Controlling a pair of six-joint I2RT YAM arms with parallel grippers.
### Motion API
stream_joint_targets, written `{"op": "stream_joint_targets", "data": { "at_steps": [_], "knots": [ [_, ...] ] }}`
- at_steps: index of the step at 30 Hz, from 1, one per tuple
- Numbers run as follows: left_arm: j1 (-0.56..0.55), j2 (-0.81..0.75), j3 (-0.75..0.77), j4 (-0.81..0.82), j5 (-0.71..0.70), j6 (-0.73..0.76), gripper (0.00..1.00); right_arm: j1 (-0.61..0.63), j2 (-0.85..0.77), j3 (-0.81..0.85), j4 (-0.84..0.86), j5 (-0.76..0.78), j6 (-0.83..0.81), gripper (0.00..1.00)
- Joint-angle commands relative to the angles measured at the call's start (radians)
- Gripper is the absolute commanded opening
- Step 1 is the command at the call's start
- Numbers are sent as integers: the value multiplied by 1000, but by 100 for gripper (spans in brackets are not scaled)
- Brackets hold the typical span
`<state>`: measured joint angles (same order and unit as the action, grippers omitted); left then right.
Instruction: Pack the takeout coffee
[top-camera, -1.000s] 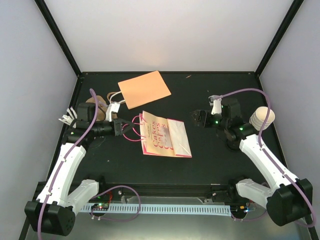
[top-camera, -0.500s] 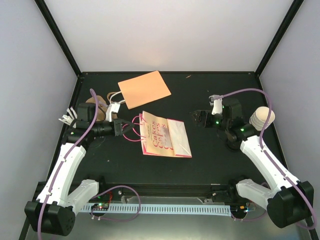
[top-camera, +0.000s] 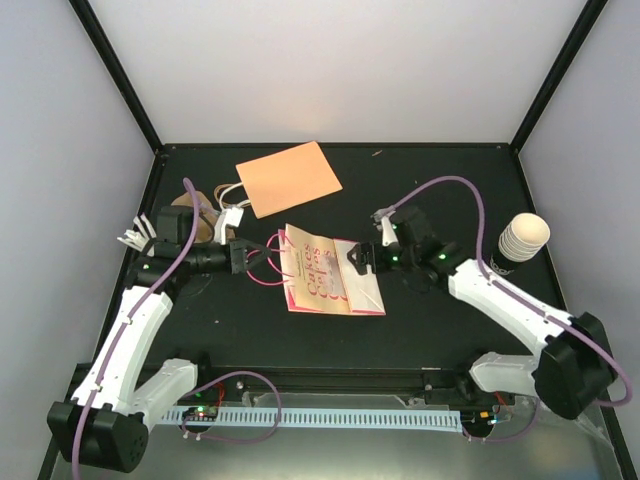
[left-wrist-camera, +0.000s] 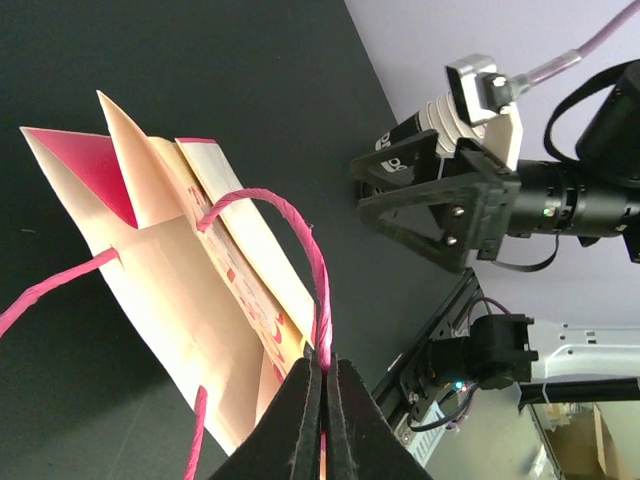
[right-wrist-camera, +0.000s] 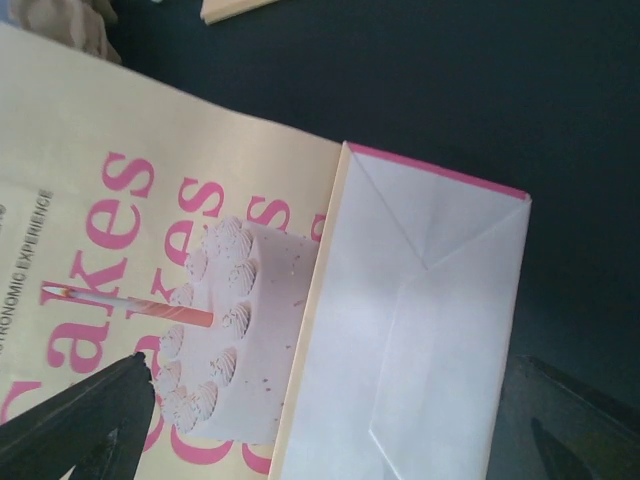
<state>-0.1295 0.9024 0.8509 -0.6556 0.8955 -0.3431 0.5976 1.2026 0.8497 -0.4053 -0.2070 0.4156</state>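
Note:
The takeout coffee (top-camera: 525, 237), a cream ribbed cup with a dark lower part, stands upright at the table's right edge. A flat paper bag (top-camera: 330, 282) printed with pink "Cakes" lettering lies mid-table. My left gripper (top-camera: 243, 256) is shut on the bag's pink handle (left-wrist-camera: 312, 262), pinched between the fingertips (left-wrist-camera: 325, 372). My right gripper (top-camera: 358, 258) hovers open over the bag's folded bottom end (right-wrist-camera: 420, 320), its jaws wide to either side and holding nothing. The right gripper (left-wrist-camera: 440, 205) also shows open in the left wrist view.
A salmon-coloured flat bag (top-camera: 288, 178) lies at the back, left of centre. A brown pulp carrier (top-camera: 196, 214) and a bundle of thin white sticks (top-camera: 130, 238) sit at the far left behind my left arm.
My right arm has swung left, away from the cup, and now hangs over the bag's bottom end. The left arm and the handle have not moved.

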Motion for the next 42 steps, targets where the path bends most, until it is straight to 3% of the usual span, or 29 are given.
{"op": "stream_joint_targets", "data": {
  "at_steps": [1, 5, 11, 24, 28, 36, 42],
  "knots": [
    [-12, -18, 55, 20, 21, -11, 2, 86, 91, 65, -30, 142, 31, 96],
    [-18, -20, 57, 28, 21, -16, 2, 176, 197, 161, -97, 247, 40, 91],
    [-27, -17, 62, 28, 16, -17, 2, 250, 329, 243, -187, 359, 57, 75],
    [-35, -13, 57, 41, 15, -23, 2, 319, 469, 268, -224, 455, 94, 69],
    [-36, -14, 56, 39, 13, -23, 1, 328, 491, 274, -240, 496, 108, 68],
    [-36, -13, 59, 31, 7, -13, 2, 331, 460, 298, -309, 630, 117, 43],
    [-37, -7, 70, 25, 4, -11, 1, 331, 425, 305, -355, 672, 115, 41]
  ]
}}
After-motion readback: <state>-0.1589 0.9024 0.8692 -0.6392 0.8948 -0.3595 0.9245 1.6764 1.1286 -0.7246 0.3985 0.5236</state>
